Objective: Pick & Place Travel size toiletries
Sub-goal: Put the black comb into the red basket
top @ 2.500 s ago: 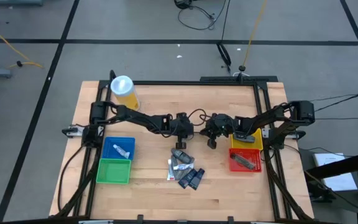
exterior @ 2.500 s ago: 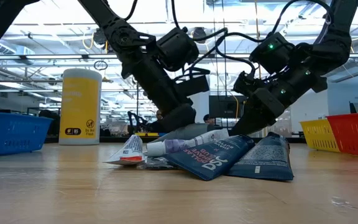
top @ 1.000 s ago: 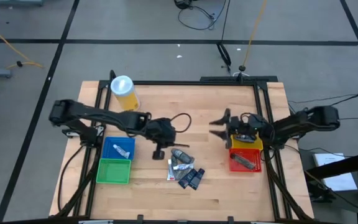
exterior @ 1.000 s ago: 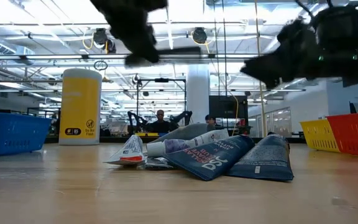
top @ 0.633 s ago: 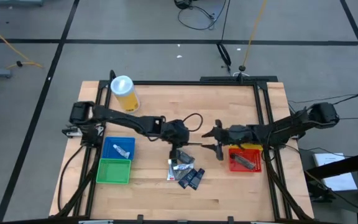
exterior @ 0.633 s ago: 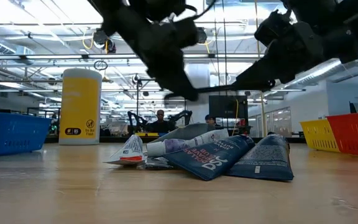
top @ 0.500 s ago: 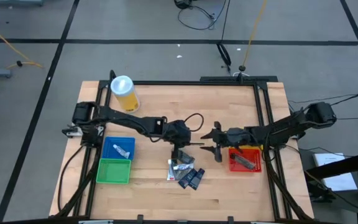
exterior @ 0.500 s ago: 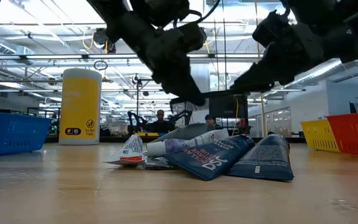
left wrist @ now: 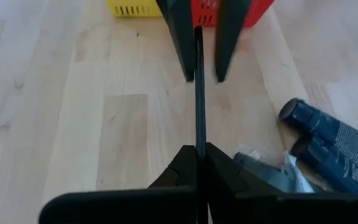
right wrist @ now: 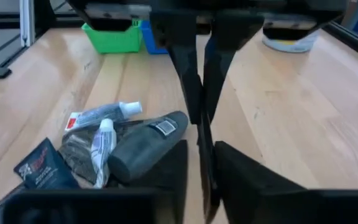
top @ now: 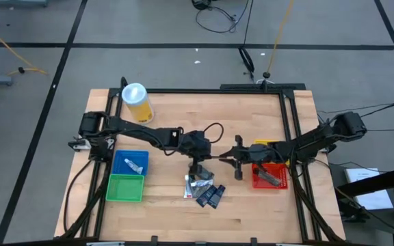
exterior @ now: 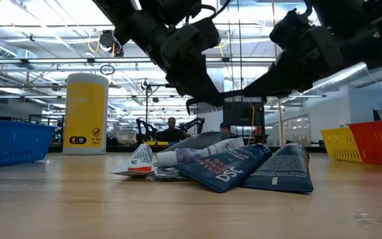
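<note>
A thin dark flat piece (top: 217, 158) hangs level in the air between my two grippers, above the table's middle. My left gripper (top: 202, 159) is shut on its left end. My right gripper (top: 232, 160) is open, and its fingers (left wrist: 182, 43) stand on either side of the piece's right end; whether they touch it, I cannot tell. The other travel size toiletries lie in a pile (top: 202, 186) just nearer than the grippers: dark blue tubes (left wrist: 334, 140), a grey tube (right wrist: 145, 146), white tubes (right wrist: 101, 115) and a dark blue packet (right wrist: 42, 165). My left gripper pinches the dark flat piece between its two fingers at the piece's left end (left wrist: 198, 140). The fingers slant down from the table's left and lie along the piece. It stands on edge, lifted clear of the table, reaching out level toward the right gripper.
Blue bin (top: 130, 162), holding a white tube, and green bin (top: 125, 188) sit at the left. Yellow bin (top: 269, 147) and red bin (top: 271, 179), holding a dark item, sit at the right under the right arm. A yellow cylinder (top: 137, 101) stands at the far left.
My left gripper has carried the dark flat piece toward the table's right, to above the table's middle. My right gripper has swung from over the yellow bin toward the left and the near edge, until its fingers stand around the piece's free end.
</note>
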{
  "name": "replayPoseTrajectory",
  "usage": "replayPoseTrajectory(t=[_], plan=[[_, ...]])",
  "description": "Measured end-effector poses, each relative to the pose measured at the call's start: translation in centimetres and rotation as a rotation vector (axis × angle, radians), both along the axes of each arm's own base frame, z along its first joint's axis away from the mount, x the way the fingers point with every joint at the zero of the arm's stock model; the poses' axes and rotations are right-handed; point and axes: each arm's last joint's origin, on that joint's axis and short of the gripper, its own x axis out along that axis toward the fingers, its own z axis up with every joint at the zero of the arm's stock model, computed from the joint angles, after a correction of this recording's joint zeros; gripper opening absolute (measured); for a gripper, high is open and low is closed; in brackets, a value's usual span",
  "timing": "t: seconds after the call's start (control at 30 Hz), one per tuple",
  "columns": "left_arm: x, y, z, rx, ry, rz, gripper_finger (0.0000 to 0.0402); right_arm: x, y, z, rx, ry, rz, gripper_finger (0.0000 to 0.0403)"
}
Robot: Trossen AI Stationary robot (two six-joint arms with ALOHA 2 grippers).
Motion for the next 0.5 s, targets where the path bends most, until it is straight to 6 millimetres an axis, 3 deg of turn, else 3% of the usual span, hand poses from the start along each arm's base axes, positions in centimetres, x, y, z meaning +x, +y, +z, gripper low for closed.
replayPoseTrajectory(t=[0.13, 0.4, 0.5], plan=[[0.0, -0.1, 0.0, 0.001, -0.005, -0.003, 0.0026, -0.2, 0.2, -0.4, -0.014, 0.044, 0.010, 0.0011], [-0.2, 0.0, 0.5, 0.009, -0.004, 0.017, 0.0092, -1.0, 0.9, -0.4, -0.022, 0.102, -0.035, 0.0008], [-1.2, 0.0, 2.0, 0.001, 0.009, 0.024, 0.0134, -1.5, 1.4, 1.2, 0.002, 0.181, -0.045, 0.0008]])
